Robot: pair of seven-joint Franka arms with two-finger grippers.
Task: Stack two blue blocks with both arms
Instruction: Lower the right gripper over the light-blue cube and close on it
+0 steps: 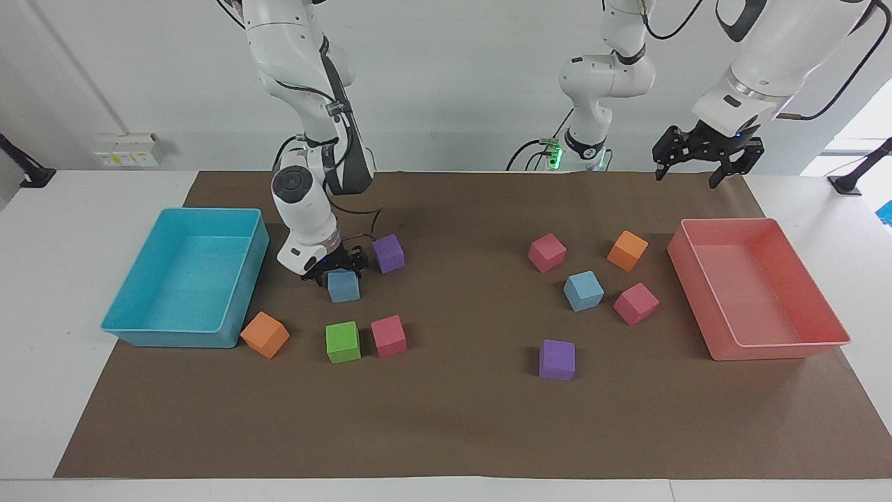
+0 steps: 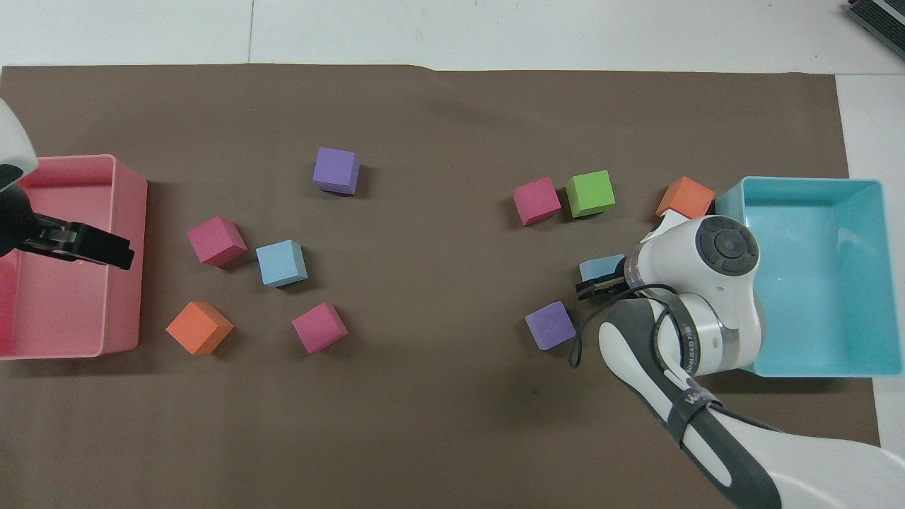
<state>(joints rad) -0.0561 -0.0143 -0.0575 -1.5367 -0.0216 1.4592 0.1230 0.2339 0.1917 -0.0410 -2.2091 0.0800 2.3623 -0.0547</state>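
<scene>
So, quick rundown, everything placed relative to the turquoise tray [image 1: 185,279]:

- The right gripper [image 1: 336,270] is down at the blue block [image 1: 343,286] that sits just beside the tray, toward the middle of the table. Its fingers straddle the block's top; can't tell if they're pinching it yet.
- A purple cube [image 1: 388,253] sits beside that block, a bit nearer the robots.
- The other blue block [image 1: 583,291] is well apart from the tray, at the left arm's end of the table, lying loose among pink and orange cubes.
- The left gripper [image 1: 705,162] waits up in the air, fingers spread, holding nothing, well away from the tray.
</scene>
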